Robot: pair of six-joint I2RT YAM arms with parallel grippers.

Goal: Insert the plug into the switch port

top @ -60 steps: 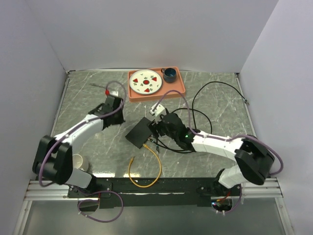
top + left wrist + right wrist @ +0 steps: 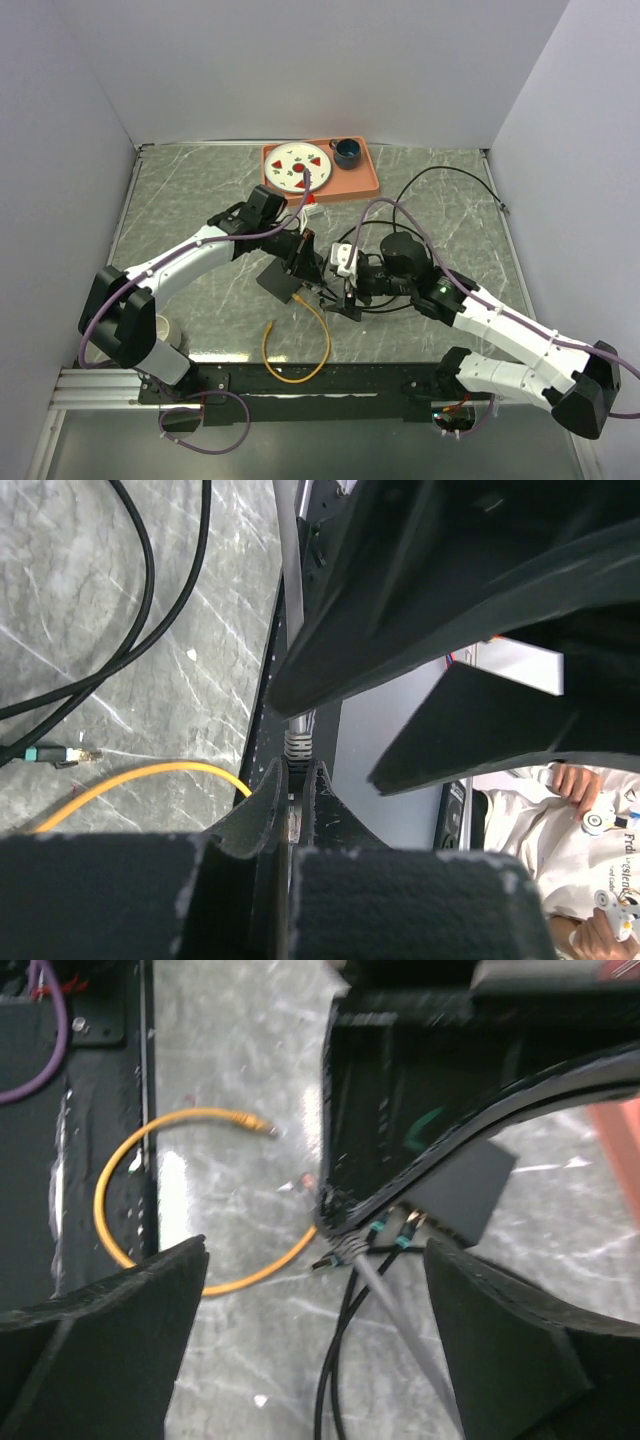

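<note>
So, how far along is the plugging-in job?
Done: the left tool is shut on the grey cable's plug. In hand: holding it in the air in front of the right tool. Left: pushing it in; I can't see it seated. The right tool hangs open.

An orange tray (image 2: 366,183) with a plate (image 2: 290,160) and a blue cup (image 2: 347,152) is seen at the table's (image 2: 180,200) far edge; a yellow cable (image 2: 265,350) is looped at the near edge.
</note>
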